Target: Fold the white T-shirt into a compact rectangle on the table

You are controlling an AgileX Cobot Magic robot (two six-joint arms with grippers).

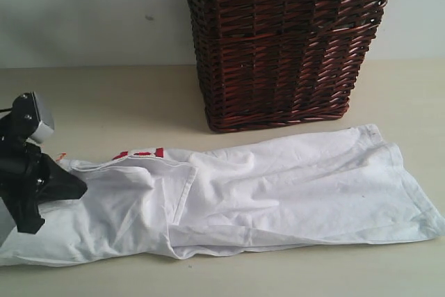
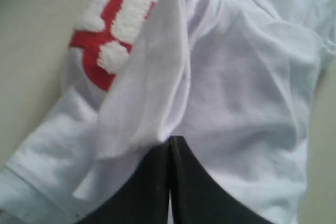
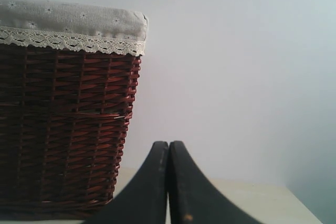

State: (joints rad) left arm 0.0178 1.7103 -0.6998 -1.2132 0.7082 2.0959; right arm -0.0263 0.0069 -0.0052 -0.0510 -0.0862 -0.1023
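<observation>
The white T-shirt (image 1: 278, 186) lies stretched across the table (image 1: 104, 95), folded lengthwise, its hem at the right. A bit of the red strip with fuzzy white lettering (image 1: 139, 153) peeks out near the left end, and so does a small orange tag (image 1: 61, 156). My left gripper (image 1: 80, 189) holds the shirt's left end. In the left wrist view the left gripper (image 2: 170, 139) is shut, with a raised fold of the T-shirt (image 2: 236, 87) pinched at its tips beside the red strip (image 2: 113, 30). My right gripper (image 3: 168, 144) is shut on nothing, held in the air, and is out of the exterior view.
A tall dark brown wicker basket (image 1: 285, 46) with a lace-trimmed liner stands just behind the shirt's middle. The right wrist view also shows the basket (image 3: 58, 119), against a pale wall. Bare table (image 2: 26, 51) lies beside the shirt's collar end.
</observation>
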